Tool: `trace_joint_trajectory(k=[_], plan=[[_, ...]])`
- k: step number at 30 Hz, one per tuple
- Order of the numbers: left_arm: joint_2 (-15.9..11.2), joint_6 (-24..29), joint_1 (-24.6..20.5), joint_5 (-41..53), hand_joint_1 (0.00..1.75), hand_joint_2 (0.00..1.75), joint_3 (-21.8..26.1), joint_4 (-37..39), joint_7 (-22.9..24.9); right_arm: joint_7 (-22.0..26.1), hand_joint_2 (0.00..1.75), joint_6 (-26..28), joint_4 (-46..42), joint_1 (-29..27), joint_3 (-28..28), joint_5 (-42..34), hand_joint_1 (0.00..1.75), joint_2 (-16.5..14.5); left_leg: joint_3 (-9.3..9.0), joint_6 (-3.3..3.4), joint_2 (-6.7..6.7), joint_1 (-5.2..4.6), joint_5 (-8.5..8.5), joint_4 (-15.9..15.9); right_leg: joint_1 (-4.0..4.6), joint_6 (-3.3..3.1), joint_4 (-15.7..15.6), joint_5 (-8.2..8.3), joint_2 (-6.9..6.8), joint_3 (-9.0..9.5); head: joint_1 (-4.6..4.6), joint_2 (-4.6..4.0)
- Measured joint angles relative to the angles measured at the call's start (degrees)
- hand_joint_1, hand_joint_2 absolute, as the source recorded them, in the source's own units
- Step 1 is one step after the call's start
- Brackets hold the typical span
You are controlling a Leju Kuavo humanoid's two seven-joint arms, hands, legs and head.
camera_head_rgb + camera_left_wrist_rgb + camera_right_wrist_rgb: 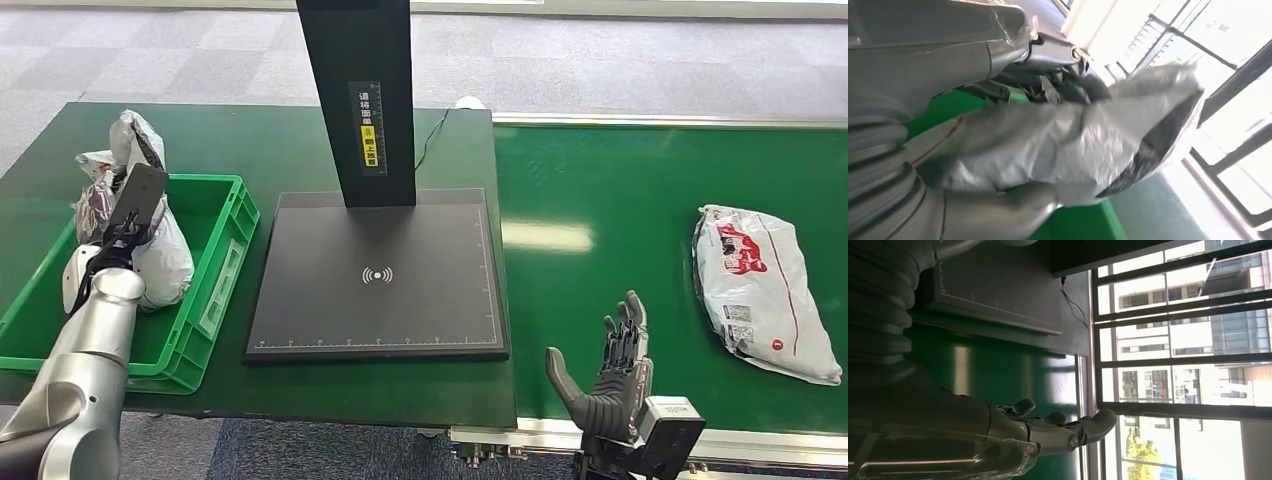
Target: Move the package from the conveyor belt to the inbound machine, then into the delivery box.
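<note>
While held, package (160,255) in bin (225,265)

The inbound machine's black upright post (357,100) carries a vertical label (371,130) of Chinese characters, white above, yellow below, too small to read; its flat pad (378,275) shows a white wireless-signal symbol (377,275); the printing on the package (765,288) on the conveyor belt (620,230) is illegible

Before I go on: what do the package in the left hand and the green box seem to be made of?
The package held by the left hand looks like thin, glossy grey-white plastic film: it is crumpled, creased and catches highlights. The green box looks like rigid moulded plastic with a smooth, slightly shiny finish and a thick rim.
</note>
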State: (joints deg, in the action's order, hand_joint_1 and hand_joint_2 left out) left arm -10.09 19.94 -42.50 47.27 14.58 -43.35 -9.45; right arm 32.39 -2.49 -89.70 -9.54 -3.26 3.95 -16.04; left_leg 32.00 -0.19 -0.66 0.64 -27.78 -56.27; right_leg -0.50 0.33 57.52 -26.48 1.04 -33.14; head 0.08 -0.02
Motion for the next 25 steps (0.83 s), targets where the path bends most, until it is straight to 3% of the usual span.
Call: trace_joint_trajectory(k=[7, 11, 16, 19, 25], plan=[[1.8, 0.8, 8.8, -19.8, 0.00, 1.75, 1.6, -20.4, -11.7, 0.3, 1.75, 0.1, 0.0, 0.0, -0.3, 0.3, 0.00, 0.0, 0.02, -0.02, 0.03, -0.01, -0.05, 0.0, -0.01, 0.00, 0.0, -0.03, 0.04, -0.05, 0.00, 0.00], [3.7, 2.3, 14.7, -25.0, 0.00, 1.75, 1.5, -34.6, -14.3, 0.6, 1.75, 0.3, 0.0, -0.1, -0.5, 0.4, 0.00, 0.0, 0.02, -0.01, 0.02, -0.01, -0.08, 0.0, -0.01, 0.02, 0.0, -0.04, 0.02, -0.04, 0.00, 0.00], [4.7, 2.9, 18.0, -26.1, 0.00, 1.75, 1.5, -42.6, -15.0, 0.7, 1.75, 0.3, 0.0, -0.1, -0.7, 0.6, 0.00, -0.1, -0.03, -0.02, 0.01, 0.00, -0.07, 0.0, 0.00, 0.02, 0.0, -0.04, 0.01, 0.01, -0.01, 0.00], [5.3, 3.3, 20.5, -29.5, 0.00, 1.75, 1.0, -46.6, -18.7, 0.8, 1.75, 0.3, 0.0, -0.1, -0.8, 0.7, 0.00, -0.1, -0.07, -0.03, 0.02, 0.00, -0.06, 0.0, 0.00, 0.01, 0.0, -0.03, 0.03, 0.04, -0.02, 0.00], [10.3, 0.9, 33.4, -36.0, 0.00, 1.75, -5.4, -58.7, -26.6, 1.2, 1.75, 0.1, 0.1, 0.0, -1.0, 0.8, 0.00, -0.2, -0.07, 0.03, 0.03, -0.06, -0.18, 0.0, -0.06, 0.09, -0.1, -0.12, 0.03, 0.03, 0.01, 0.00]])
